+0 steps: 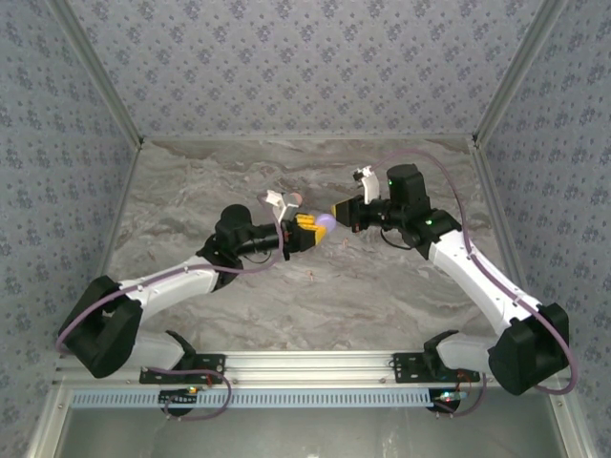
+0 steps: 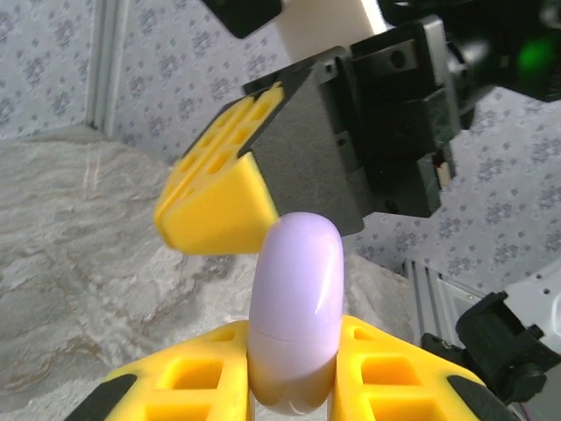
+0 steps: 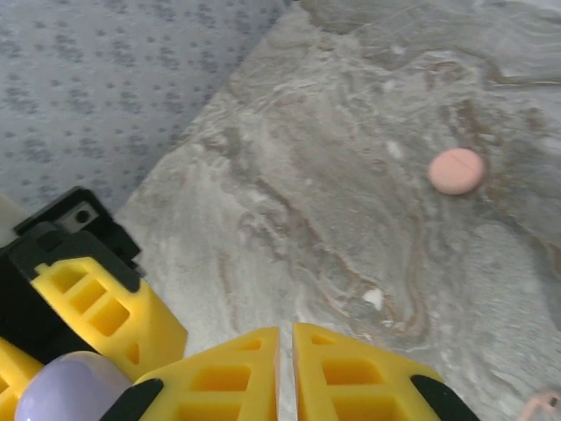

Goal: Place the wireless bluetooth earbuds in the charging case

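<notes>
- The left claw [image 1: 310, 232] is clamped on the lilac charging case [image 2: 296, 298], held above the table, long axis pointing out at the right claw [image 3: 285, 355].
- The right claw, fingers together, sits just beside the case's free end.

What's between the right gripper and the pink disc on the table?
Bare marble table and one small white speck, shown in the right wrist view.
</notes>
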